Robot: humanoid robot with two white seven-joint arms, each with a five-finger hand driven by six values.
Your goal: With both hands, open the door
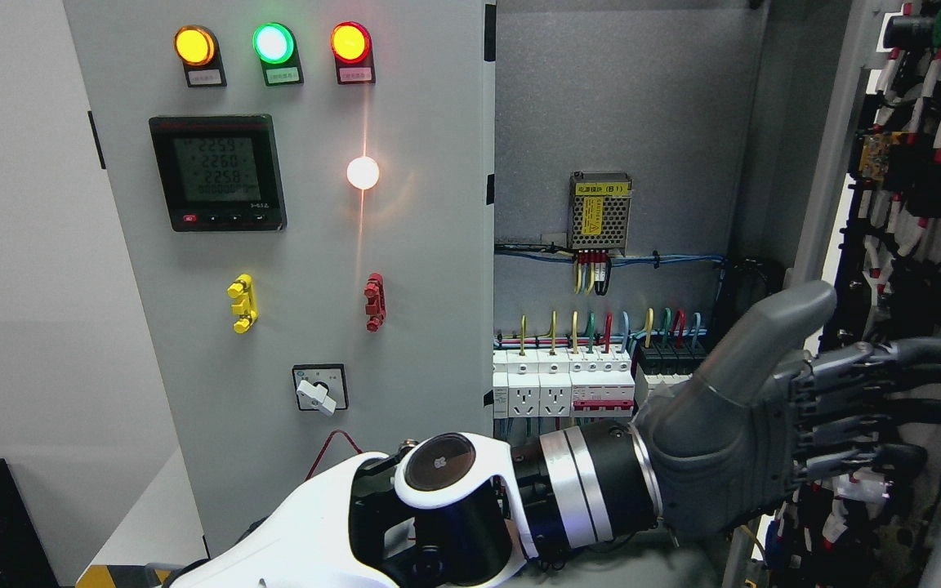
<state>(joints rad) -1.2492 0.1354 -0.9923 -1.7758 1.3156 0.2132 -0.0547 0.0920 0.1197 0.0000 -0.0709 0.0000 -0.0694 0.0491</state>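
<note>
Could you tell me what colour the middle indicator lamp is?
Green; the middle indicator lamp shows best in the head view.

I stand at an electrical cabinet in an industrial test room: lit indicator lamps and a digital meter far left of my fingers, circuit breakers and bundled wiring close around them.

Door cut off — right edge.

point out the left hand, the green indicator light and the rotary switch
left hand (773, 425): head view, on the grey back of the hand
green indicator light (273, 42): head view, centre of the lit lens
rotary switch (317, 396): head view, on its white knob
</note>
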